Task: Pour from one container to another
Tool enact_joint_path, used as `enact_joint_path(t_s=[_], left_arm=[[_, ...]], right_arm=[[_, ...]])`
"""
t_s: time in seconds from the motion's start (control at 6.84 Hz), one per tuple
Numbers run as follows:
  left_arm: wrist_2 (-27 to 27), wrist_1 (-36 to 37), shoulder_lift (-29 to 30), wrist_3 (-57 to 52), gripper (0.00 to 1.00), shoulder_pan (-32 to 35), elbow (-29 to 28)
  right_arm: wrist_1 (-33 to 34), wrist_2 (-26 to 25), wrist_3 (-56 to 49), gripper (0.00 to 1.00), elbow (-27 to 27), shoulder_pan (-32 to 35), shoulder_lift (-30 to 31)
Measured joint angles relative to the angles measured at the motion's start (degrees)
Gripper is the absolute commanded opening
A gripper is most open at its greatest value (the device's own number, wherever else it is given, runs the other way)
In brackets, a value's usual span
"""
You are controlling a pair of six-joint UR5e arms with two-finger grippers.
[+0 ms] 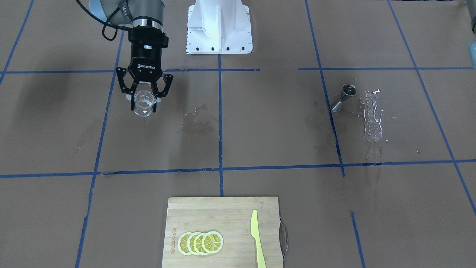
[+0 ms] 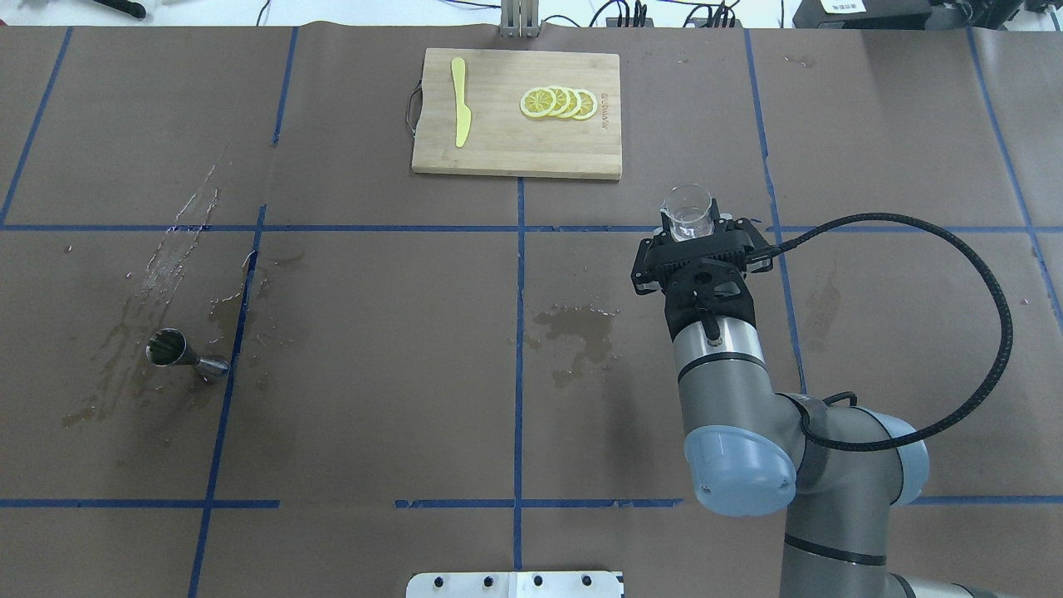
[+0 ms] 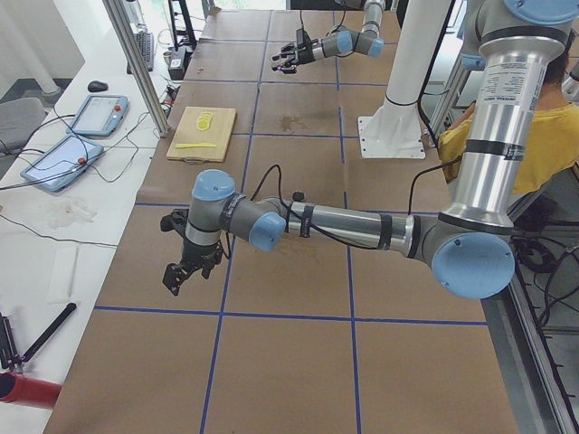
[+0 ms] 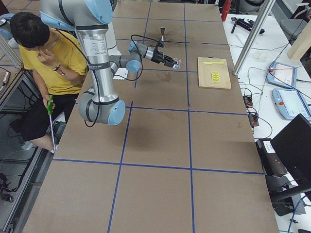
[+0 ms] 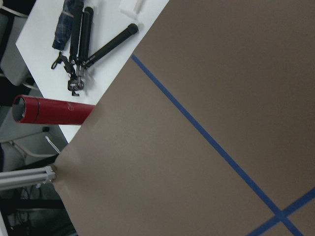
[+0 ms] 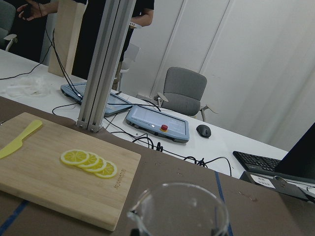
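Right gripper (image 1: 144, 107), marked ROBOTIQ, reaches out level from its arm, fingers clamped round the small clear glass cup (image 2: 688, 213); the left gripper (image 3: 177, 278) is wide open.

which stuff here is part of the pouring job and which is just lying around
Job: clear glass cup, held by the right gripper; steel jigger.
Lying about: bamboo cutting board, lemon slices, yellow knife.

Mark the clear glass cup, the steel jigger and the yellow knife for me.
Small clear glass cup (image 2: 688, 212): overhead view, its glass wall.
Shiny steel hourglass jigger (image 2: 169, 348): overhead view, its open mouth.
Flat yellow plastic knife (image 2: 459, 101): overhead view, its middle.
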State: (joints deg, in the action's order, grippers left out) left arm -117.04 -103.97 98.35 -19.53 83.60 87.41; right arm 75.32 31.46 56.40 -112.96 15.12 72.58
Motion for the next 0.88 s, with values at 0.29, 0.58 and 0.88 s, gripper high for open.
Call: enact_joint_path(t_s=[0.29,0.58,0.88], left_arm=[[-12.37,8.16,-2.43,-0.06,1.00,2.48,-0.44],[-22.75,9.86,-4.87,0.30,1.00,6.43,-0.86],[-26.94,10.09,-7.36,3.25,1.00,9.77,-0.92]], right_arm=[[0.00,0.14,0.08,0.00,-0.05,0.00,-0.06],[0.00,0.27,0.11,0.00,-0.12,-0.04,-0.15],[0.00,0.41,0.11,0.00,-0.14,-0.02,-0.17]])
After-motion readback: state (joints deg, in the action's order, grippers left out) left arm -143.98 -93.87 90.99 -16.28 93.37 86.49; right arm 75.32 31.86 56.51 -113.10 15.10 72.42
